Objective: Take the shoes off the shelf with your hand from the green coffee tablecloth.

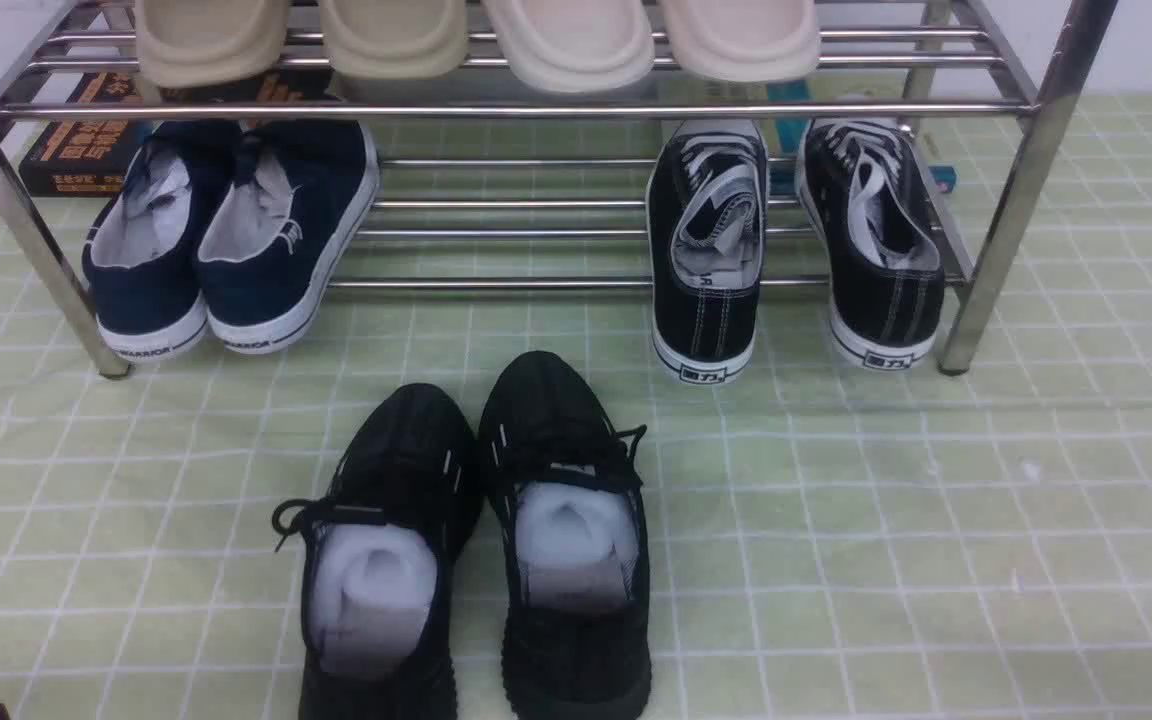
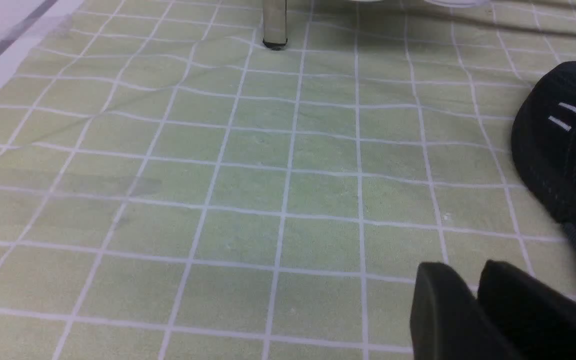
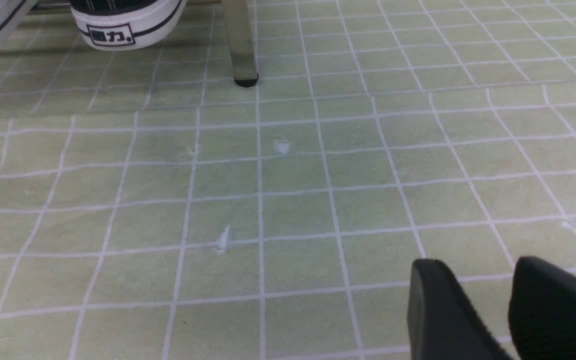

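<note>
The black canvas shoes (image 1: 706,250) (image 1: 876,240) with white soles sit on the lower rails of the chrome shelf (image 1: 1026,180), at its right end, heels toward me. One heel (image 3: 128,20) shows in the right wrist view beside a shelf leg (image 3: 240,45). My right gripper (image 3: 478,267) hangs low over the green coffee tablecloth (image 1: 936,520), open, with bare cloth between its fingers. My left gripper (image 2: 468,272) is partly open and empty, low over the cloth near another shelf leg (image 2: 274,25). Only the tips of my left gripper appear in the front view.
A navy pair (image 1: 226,240) sits at the shelf's left end. Beige slippers (image 1: 476,40) lie on the upper tier, with books (image 1: 86,145) behind. All-black knit sneakers (image 1: 476,540) stuffed with paper stand on the cloth before the shelf; one (image 2: 568,145) lies close to my left gripper.
</note>
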You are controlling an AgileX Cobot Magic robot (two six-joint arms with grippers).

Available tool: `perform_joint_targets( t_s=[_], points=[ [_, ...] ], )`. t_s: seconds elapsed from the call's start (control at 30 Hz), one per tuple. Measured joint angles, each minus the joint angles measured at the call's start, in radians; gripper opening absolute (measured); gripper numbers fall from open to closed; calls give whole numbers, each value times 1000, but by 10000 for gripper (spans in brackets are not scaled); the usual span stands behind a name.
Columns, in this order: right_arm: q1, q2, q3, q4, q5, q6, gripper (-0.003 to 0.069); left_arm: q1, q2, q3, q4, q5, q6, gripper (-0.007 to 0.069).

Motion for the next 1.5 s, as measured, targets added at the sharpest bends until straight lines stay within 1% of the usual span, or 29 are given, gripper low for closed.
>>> perform_joint_targets(
  t_s=[1.2,1.27,1.33,1.37,1.4,1.47,1.5],
  points=[
    [0,0,0,1,0,1,237,0,0,1,0,0,0,179],
    [0,0,0,81,-15,56,237,0,0,1,0,0,0,179],
    [0,0,1,222,-26,136,237,0,0,1,0,0,0,179],
    [0,0,1,222,-27,145,237,0,0,1,0,0,0,179],
    [0,0,4,340,-33,208,237,0,0,1,0,0,0,179],
    [0,0,6,474,-37,285,237,0,0,1,0,0,0,179],
    [0,0,8,520,-37,303,237,0,0,1,0,0,0,179]
  ],
)
